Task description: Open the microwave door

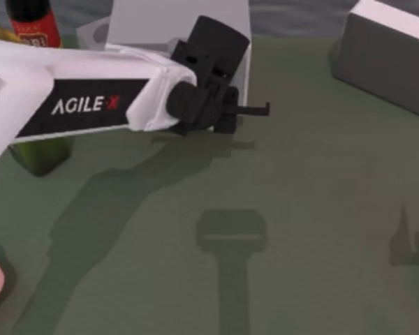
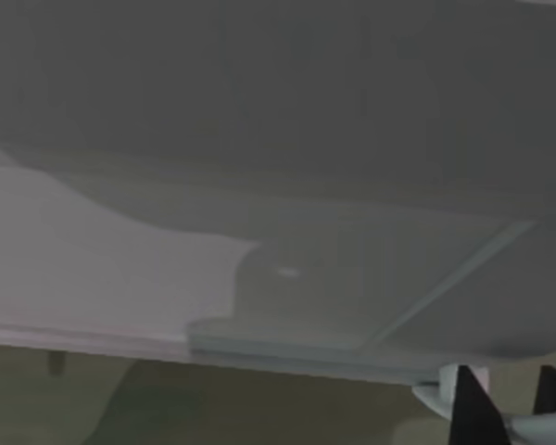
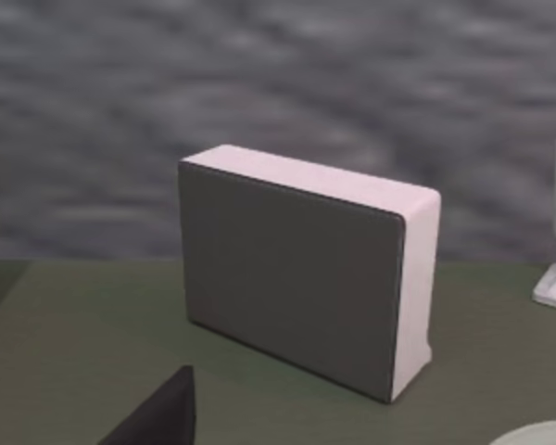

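Reaching to twelve o'clock on the counter (image 1: 300, 230), your left hand (image 1: 227, 115) sits against the microwave (image 1: 178, 24), presumably to hook the microwave door (image 2: 352, 278); its grip can't be told.

Soft, even light was cast from above, and no glare was seen. On the dull olive-green counter (image 1: 314, 209), long blurred shadows were thrown: a broad diagonal one beneath the white left arm (image 1: 77, 98), a T-shaped one near the middle, a smaller one at the right edge. The left wrist view was dim and hazy; the backdrop behind the grey-and-white box (image 3: 306, 269) was blurred.
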Action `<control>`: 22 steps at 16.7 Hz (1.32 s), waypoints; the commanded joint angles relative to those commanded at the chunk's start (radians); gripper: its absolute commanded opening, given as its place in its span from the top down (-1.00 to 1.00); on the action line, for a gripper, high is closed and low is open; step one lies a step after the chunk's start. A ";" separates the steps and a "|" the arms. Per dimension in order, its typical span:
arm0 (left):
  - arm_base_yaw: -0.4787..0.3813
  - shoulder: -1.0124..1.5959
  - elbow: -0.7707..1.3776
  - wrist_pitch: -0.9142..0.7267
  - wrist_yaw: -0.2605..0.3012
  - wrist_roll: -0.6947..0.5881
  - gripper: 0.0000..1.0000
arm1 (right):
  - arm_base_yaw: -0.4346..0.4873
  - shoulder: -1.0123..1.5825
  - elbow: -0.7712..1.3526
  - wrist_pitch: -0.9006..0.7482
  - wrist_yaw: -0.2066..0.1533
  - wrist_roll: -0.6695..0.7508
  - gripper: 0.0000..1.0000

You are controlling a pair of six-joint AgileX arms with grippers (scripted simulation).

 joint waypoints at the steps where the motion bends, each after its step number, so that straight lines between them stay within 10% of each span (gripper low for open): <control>1: 0.000 0.000 0.000 0.000 0.000 0.000 1.00 | 0.000 0.000 0.000 0.000 0.000 0.000 -1.00; 22: 0.010 -0.038 -0.060 0.036 0.039 0.052 1.00 | 0.000 0.000 0.000 0.000 0.000 0.000 -1.00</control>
